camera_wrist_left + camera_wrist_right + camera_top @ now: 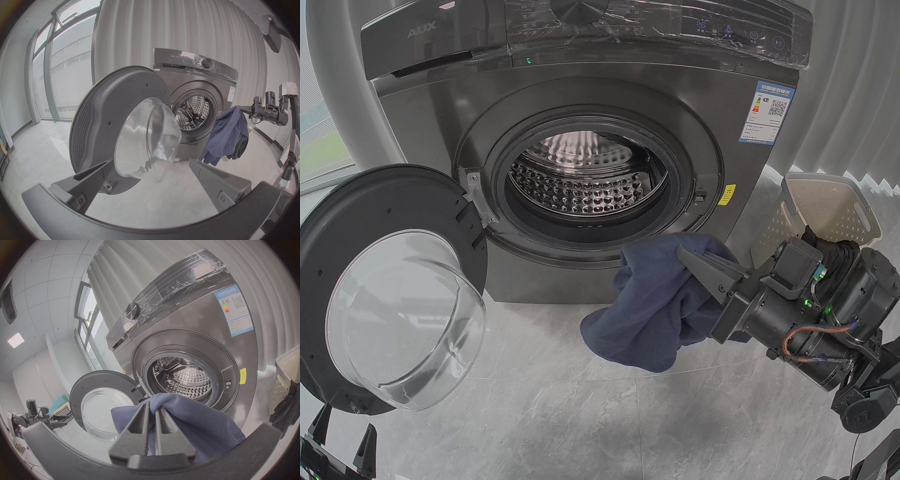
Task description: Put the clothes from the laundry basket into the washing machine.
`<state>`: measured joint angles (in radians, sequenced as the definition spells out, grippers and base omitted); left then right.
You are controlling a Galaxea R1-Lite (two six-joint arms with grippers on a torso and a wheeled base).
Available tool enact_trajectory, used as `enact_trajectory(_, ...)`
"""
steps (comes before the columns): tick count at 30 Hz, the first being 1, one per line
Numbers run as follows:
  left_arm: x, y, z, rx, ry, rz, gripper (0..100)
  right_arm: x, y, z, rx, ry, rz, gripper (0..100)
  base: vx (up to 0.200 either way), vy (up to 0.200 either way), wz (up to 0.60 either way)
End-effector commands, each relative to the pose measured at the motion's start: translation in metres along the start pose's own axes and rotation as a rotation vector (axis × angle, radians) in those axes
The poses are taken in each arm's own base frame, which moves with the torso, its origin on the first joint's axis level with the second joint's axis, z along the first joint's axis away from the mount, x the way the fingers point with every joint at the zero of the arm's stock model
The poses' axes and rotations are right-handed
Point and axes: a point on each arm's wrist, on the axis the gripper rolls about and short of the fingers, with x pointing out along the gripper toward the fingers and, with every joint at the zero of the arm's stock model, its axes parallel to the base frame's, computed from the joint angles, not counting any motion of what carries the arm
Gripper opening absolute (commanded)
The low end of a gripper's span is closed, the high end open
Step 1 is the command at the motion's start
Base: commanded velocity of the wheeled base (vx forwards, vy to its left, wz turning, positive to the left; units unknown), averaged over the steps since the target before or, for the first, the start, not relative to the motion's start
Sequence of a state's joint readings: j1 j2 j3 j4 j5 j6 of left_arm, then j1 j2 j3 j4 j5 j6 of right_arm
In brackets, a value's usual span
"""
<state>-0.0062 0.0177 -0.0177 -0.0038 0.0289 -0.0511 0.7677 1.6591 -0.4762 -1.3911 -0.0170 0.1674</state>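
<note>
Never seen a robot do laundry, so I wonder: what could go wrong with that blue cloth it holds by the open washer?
The right fingers pinch only a fold of the blue cloth; it might slip to the floor. Most of it hangs below the drum opening, so it may catch on the rim. Black clothes draped over the laundry basket sit close behind the arm and could snag.

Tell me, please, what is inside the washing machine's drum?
The drum shows only its bare perforated steel wall, no clothes. Its floor is hidden behind the opening's rim; the blue garment in the right hand hangs outside.
</note>
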Motion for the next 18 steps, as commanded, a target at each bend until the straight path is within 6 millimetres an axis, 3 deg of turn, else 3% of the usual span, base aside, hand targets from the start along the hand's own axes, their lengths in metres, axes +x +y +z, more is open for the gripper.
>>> enact_trajectory(1, 0.000, 0.000, -0.005, 0.004, 0.004, 0.000, 100, 0.012, -0.002, -0.006, 0.003, 0.007, -0.009, 0, 0.000, 0.000, 0.00)
enact_trajectory(7, 0.000, 0.000, -0.005, 0.022, 0.001, -0.004, 100, 0.028, -0.003, -0.019, 0.007, 0.025, -0.033, 0, 0.000, 0.000, 0.00)
enact_trajectory(18, 0.000, 0.000, -0.005, 0.033, -0.002, -0.011, 100, 0.054, 0.001, -0.020, 0.015, -0.050, -0.089, 0, 0.000, 0.000, 0.00)
